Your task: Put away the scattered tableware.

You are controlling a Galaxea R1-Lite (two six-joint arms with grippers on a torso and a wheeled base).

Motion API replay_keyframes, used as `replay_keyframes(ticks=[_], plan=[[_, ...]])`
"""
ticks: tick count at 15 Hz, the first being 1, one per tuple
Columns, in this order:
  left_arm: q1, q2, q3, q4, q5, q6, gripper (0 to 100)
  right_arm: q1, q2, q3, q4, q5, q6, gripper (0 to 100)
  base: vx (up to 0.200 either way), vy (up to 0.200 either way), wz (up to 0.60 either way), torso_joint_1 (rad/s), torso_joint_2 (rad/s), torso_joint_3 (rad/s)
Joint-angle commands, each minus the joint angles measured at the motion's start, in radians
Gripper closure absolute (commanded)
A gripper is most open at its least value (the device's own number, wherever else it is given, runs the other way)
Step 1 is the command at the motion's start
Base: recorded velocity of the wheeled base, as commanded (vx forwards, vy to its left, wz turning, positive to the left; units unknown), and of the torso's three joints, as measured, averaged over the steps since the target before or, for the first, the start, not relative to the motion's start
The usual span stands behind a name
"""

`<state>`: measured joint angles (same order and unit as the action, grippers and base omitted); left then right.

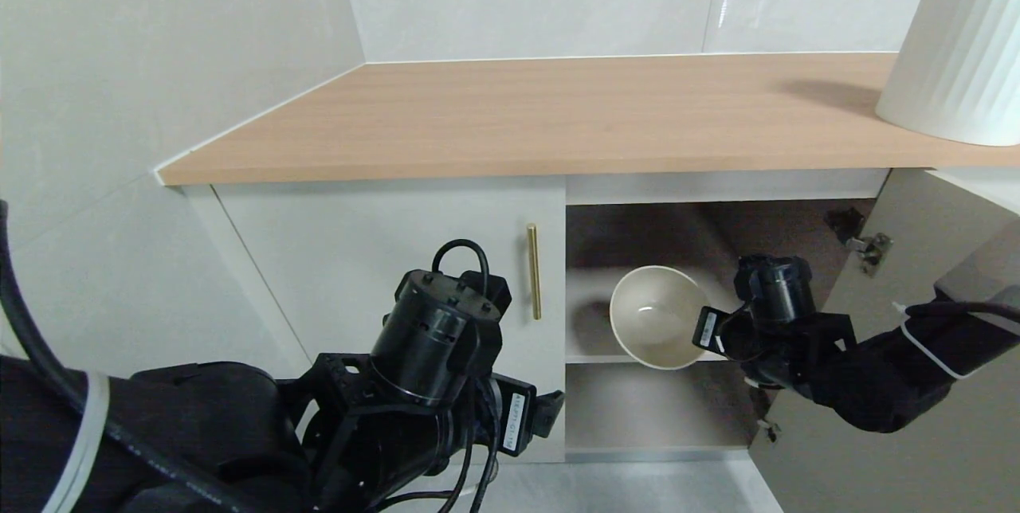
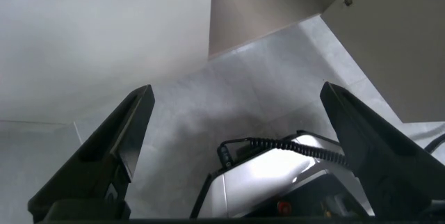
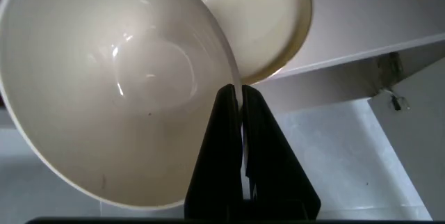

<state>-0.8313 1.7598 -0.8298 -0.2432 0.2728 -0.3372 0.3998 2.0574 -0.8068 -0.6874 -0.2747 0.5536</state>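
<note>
Right fingers (image 3: 226,133): pressed together on the rim of the cream bowl (image 3: 118,78), one inside the wall and one outside. You have the right gripper (image 1: 713,330) pinching that rim on the bowl's right side.

Bowl: held clear of any surface and tipped on its side, so its hollow faces back toward you. It sits in the open right half of the cabinet, level with the front edge of the middle shelf (image 1: 590,358).

Just past the bowl's rim, a second cream dish (image 3: 257,22) rests on that shelf. Whether the two touch cannot be told.

Left gripper (image 2: 236,92): fingers spread wide with nothing between them, pointing down at the grey tiled floor (image 2: 208,113), low in front of the closed left door (image 1: 382,234).

Surroundings: the closed door has a brass handle (image 1: 534,270), and the right door (image 1: 916,433) stands swung open. Above is the wooden countertop (image 1: 558,115), and a white ribbed vessel (image 1: 956,43) stands at its right end.
</note>
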Motion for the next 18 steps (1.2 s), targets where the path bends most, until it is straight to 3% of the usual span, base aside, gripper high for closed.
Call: replay_keyframes(ticks=[1, 7, 18], plan=[[0.000, 0.000, 0.000, -0.001, 0.000, 0.000, 0, -0.042, 0.033, -0.046, 0.014, 0.000, -0.001, 100, 0.000, 0.000, 0.00, 0.000, 0.00, 0.000], [0.000, 0.000, 0.005, -0.001, 0.000, 0.000, 0, -0.119, 0.093, -0.149, 0.055, -0.026, -0.001, 100, 0.000, 0.000, 0.00, 0.000, 0.00, 0.000], [0.000, -0.002, 0.005, -0.001, 0.002, 0.000, 0, -0.125, 0.158, -0.184, 0.055, -0.029, 0.000, 100, 0.000, 0.000, 0.00, 0.000, 0.00, 0.000]])
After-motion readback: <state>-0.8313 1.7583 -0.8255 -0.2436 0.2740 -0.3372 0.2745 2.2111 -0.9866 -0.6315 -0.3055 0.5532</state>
